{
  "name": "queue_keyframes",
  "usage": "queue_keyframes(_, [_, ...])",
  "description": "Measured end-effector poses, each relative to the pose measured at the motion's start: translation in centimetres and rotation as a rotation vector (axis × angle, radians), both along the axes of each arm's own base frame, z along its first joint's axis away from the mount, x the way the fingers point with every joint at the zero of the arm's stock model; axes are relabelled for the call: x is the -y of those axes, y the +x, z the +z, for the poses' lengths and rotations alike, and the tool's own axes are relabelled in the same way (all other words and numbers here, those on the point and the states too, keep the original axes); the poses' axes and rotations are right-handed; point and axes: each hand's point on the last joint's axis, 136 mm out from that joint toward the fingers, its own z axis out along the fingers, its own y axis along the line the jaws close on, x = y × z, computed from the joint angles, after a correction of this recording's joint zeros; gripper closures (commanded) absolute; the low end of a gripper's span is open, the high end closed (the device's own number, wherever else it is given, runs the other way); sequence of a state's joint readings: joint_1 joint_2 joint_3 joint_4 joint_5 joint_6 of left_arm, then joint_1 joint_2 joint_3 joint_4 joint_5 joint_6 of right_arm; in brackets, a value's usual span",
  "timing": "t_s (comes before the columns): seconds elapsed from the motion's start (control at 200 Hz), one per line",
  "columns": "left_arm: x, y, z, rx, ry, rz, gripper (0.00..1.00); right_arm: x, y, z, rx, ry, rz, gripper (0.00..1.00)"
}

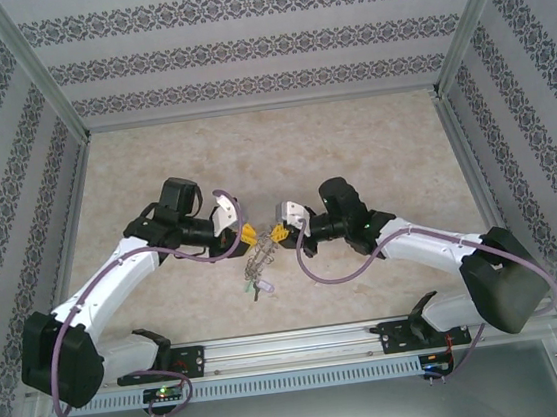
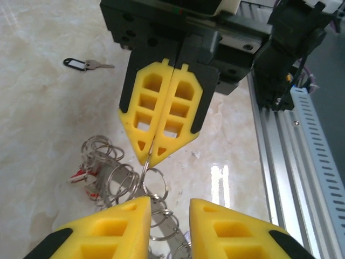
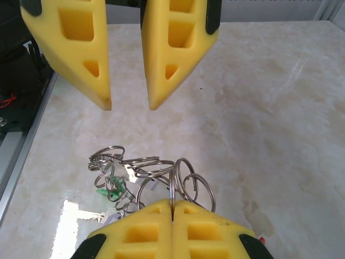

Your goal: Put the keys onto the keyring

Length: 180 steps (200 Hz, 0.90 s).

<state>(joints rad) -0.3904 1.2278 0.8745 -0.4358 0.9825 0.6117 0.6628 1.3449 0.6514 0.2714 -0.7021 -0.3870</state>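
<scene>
At the middle of the pale marbled counter [image 1: 352, 150], two claws are meeting over one grey metal keyring [image 3: 143, 164] fringed with wire loops. The right claw [image 2: 149, 159] is pinching one loop, fingers pressed together. The left claw [image 3: 129, 105] is hanging spread just beside it, gripping nothing. One red-headed key [image 2: 80, 175] is lying against the loops, and one black-headed key [image 2: 86, 65] is lying well apart.

keyring [image 2: 108, 162]: grey wire loops, 1 loop upright | key [image 2: 78, 176]: red head, w/ loops
</scene>
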Motion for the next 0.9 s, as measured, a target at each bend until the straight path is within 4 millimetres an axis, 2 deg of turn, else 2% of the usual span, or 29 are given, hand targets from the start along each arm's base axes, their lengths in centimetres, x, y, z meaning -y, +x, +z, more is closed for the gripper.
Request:
queue_keyframes(0.13, [0.4, 0.1, 0.1, -0.011, -0.019, -0.026, 0.78, 0.0, 0.0, 0.3, 0.017, 0.047, 0.002, 1.00])
queue_keyframes(0.345, [0.7, 0.2, 0.6, 0.003, -0.040, -0.043, 0.81, 0.1, 1.0, 2.5, 0.033, 0.171, -0.025, 1.00])
queue_keyframes(0.54, [1.0, 1.0, 1.5, 0.061, -0.064, -0.039, 0.79, -0.2, 0.9, 4.3, 0.025, 0.251, -0.019, 1.00])
queue_keyframes(0.729, [0.9, 1.5, 2.2, 0.112, -0.064, -0.022, 0.80, -0.2, 0.6, 4.9, 0.015, 0.270, -0.004, 1.00])
queue_keyframes(0.899, [0.1, 1.7, 3.5, 0.169, -0.070, 0.016, 0.76, -0.2, 0.5, 5.4, 0.021, 0.279, -0.005, 1.00])
